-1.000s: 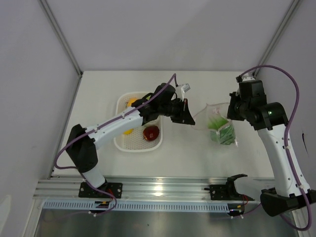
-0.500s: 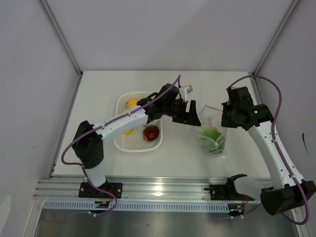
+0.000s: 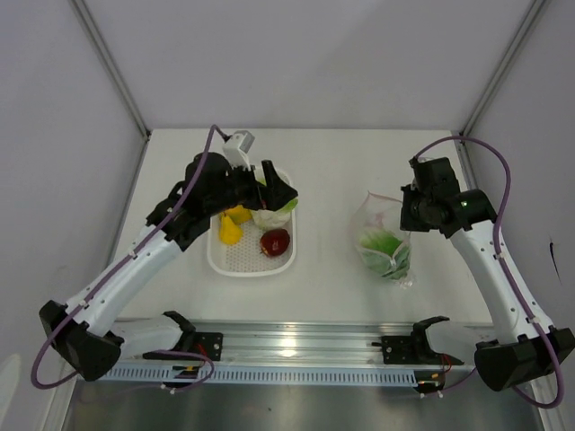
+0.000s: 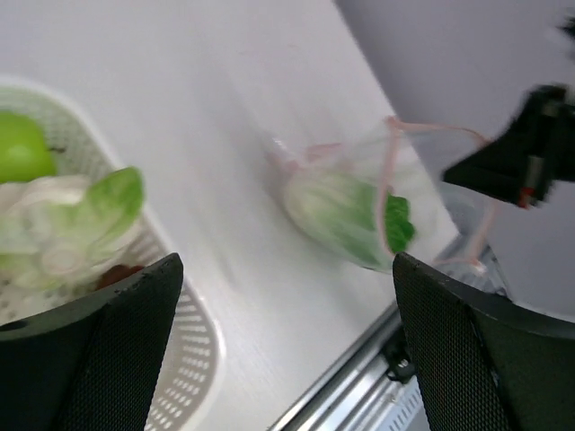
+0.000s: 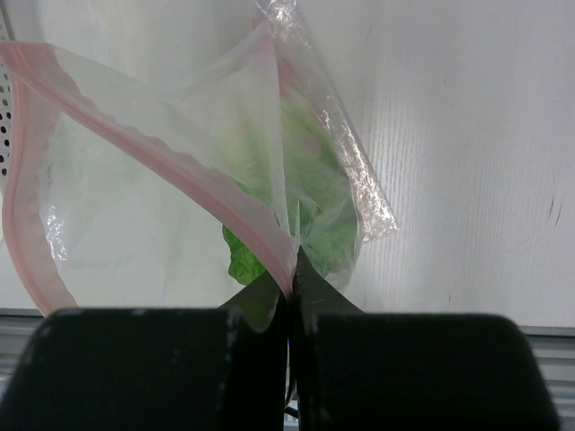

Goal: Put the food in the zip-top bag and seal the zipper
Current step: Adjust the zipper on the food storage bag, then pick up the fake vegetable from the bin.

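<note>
The clear zip-top bag [image 3: 381, 235] stands on the table with a green lettuce [image 5: 310, 211] inside it. My right gripper [image 5: 293, 285] is shut on the bag's pink zipper [image 5: 184, 175] edge and holds the mouth up. My left gripper [image 3: 274, 191] hangs open over the white basket [image 3: 252, 268], with nothing between its fingers [image 4: 99, 350]. In the basket lie a second lettuce [image 4: 67, 229], a lime-green fruit [image 4: 18, 148], a yellow fruit [image 3: 231, 230] and a dark red apple [image 3: 275, 241].
The basket's rim [image 4: 202, 346] sits well below the left fingers. A metal rail [image 3: 296, 346] runs along the near table edge. Grey walls close in the table on the left, right and back.
My left gripper has opened and swung left from the bag's mouth to above the basket. The bag has shifted slightly left and sagged. The right gripper keeps its hold.
</note>
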Available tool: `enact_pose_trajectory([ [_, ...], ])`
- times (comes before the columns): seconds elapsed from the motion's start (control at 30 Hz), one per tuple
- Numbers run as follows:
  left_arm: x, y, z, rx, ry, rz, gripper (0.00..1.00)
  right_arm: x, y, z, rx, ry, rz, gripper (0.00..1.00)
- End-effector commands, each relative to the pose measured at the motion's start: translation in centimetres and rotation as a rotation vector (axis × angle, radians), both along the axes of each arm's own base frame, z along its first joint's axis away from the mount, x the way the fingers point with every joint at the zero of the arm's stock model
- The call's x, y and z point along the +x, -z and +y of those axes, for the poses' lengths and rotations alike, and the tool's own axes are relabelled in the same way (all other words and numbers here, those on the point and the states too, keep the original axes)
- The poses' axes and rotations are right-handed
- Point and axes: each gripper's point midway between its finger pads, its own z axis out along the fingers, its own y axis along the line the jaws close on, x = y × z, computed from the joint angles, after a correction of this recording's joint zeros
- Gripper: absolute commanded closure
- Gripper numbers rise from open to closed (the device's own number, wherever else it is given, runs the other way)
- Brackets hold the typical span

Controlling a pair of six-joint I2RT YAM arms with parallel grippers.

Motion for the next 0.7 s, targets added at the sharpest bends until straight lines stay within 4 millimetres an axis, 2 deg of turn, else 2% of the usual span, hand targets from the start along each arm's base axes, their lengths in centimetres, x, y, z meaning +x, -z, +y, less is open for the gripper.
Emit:
enact_pose_trajectory([
  [0.0, 1.9, 6.3, 2.8, 0.089, -0.101, 0.187, 0.01, 0.7, -1.5, 0.5, 0.018, -0.018, -0.061, 1.00],
  [0.07, 2.9, 8.0, 4.1, 0.123, -0.162, 0.264, 0.00, 0.7, -1.6, 0.6, 0.016, -0.019, -0.064, 1.00],
  [0.1, 3.7, 7.3, 4.3, 0.120, -0.183, 0.264, 0.00, 0.6, -1.5, 0.6, 0.015, -0.022, -0.060, 1.00],
  [0.17, 4.1, 8.6, 5.4, 0.156, -0.255, 0.359, 0.01, 0.6, -1.5, 0.6, 0.015, -0.022, -0.060, 1.00],
  [0.2, 5.3, 7.6, 5.3, 0.161, -0.290, 0.368, 0.01, 0.6, -1.5, 0.8, 0.017, -0.024, -0.058, 1.00],
  [0.27, 5.9, 8.0, 6.3, 0.201, -0.381, 0.432, 0.00, 0.6, -1.5, 0.9, 0.020, -0.026, -0.057, 1.00],
  [0.3, 6.3, 9.2, 6.5, 0.227, -0.425, 0.483, 0.01, 0.7, -1.6, 1.1, 0.024, -0.025, -0.060, 1.00],
  [0.37, 7.4, 8.3, 7.5, 0.220, -0.546, 0.521, 0.00, 0.7, -1.5, 1.4, 0.030, -0.031, -0.060, 1.00],
  [0.4, 7.8, 9.3, 7.4, 0.237, -0.574, 0.557, 0.00, 0.8, -1.5, 1.6, 0.032, -0.035, -0.058, 1.00],
  [0.43, 8.1, 9.4, 7.3, 0.213, -0.612, 0.590, 0.00, 0.7, -1.4, 1.8, 0.032, -0.043, -0.053, 1.00],
  [0.47, 8.6, 8.0, 7.5, 0.204, -0.653, 0.587, 0.00, 0.8, -1.4, 2.0, 0.032, -0.047, -0.055, 1.00],
  [0.57, 10.0, 8.0, 8.3, 0.208, -0.801, 0.640, 0.01, 0.6, -1.5, 2.1, 0.024, -0.057, -0.054, 1.00],
  [0.6, 9.3, 9.0, 8.9, 0.254, -0.830, 0.693, 0.00, 0.6, -1.5, 2.0, 0.020, -0.058, -0.053, 1.00],
  [0.67, 10.1, 9.6, 9.0, 0.257, -0.914, 0.745, 0.01, 0.6, -1.7, 1.9, 0.017, -0.057, -0.062, 1.00],
])
